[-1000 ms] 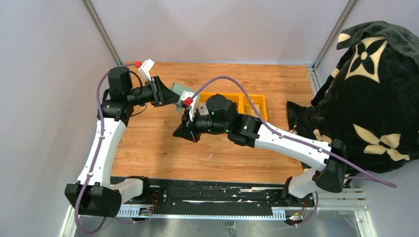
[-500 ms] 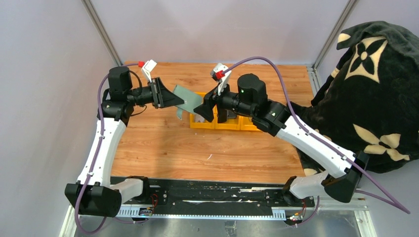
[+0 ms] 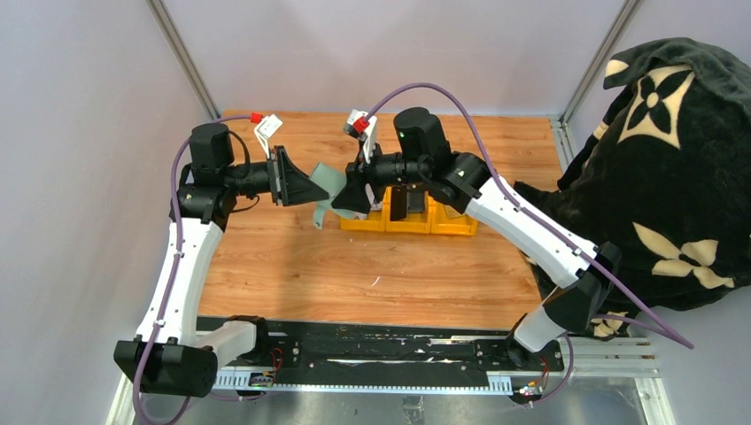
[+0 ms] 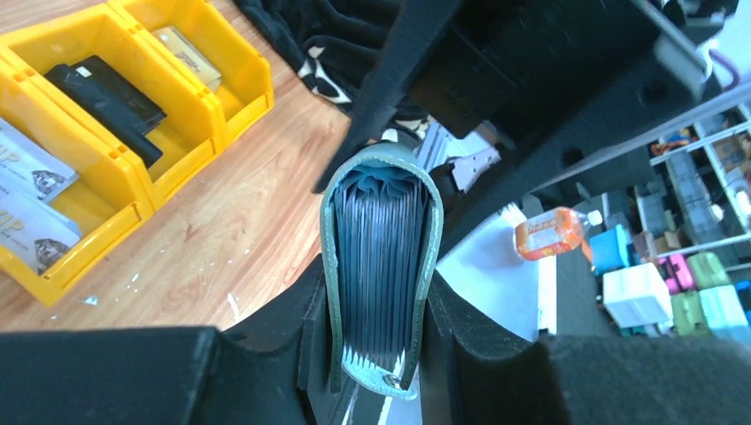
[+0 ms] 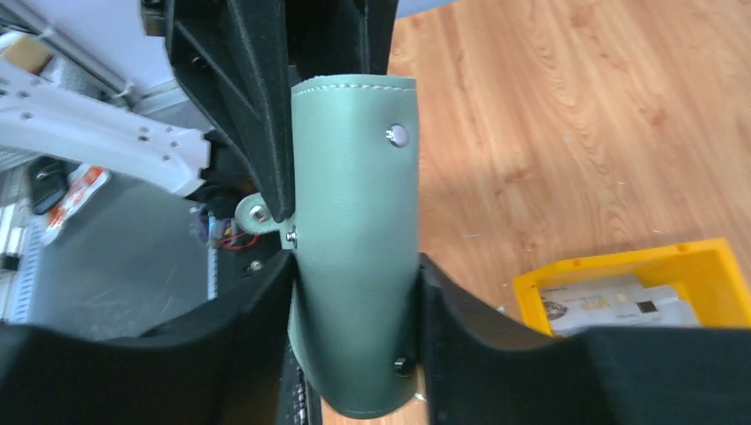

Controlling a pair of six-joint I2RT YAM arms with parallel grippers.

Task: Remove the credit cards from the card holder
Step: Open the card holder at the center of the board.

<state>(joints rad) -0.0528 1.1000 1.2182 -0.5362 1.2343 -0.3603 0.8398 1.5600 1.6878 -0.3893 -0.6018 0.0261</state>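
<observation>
Back from the yellow bin [image 3: 447, 226], our right gripper [image 5: 354, 266] straddles the card holder [image 5: 354, 177] that our left gripper [image 4: 376, 292] clamps, its own pinch unclear, presumably seeking another credit card.

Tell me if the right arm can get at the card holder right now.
Likely yes: the left gripper holds the card holder up off the table, and the right gripper has a finger on each side of it, nothing between. Whether it grips yet is unclear.

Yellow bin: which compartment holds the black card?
The middle compartment: the black card lies there, while those either side hold a tan card and pale printed cards.
</observation>
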